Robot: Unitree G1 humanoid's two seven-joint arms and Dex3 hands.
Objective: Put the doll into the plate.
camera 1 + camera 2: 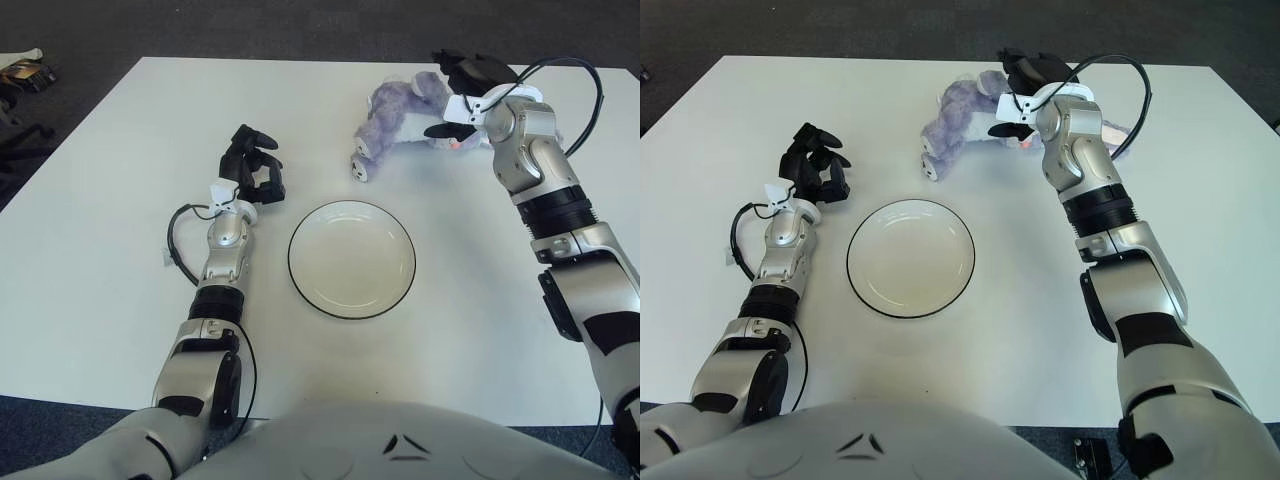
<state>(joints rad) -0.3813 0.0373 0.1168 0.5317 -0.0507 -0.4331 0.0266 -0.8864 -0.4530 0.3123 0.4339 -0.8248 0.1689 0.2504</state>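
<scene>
A purple and white plush doll [396, 125] lies on the white table [100, 250] at the back, right of centre. My right hand [468, 78] is over the doll's right end, against its head; the wrist hides the contact. A white plate [352, 260] with a dark rim sits empty in the middle of the table, a short way in front of the doll. My left hand [252, 165] shows left of the plate, fingers loosely curled and holding nothing.
A black cable [178, 240] loops beside my left forearm. The table's far edge runs just behind the doll, with dark carpet beyond. Small objects [25, 72] lie on the floor at the far left.
</scene>
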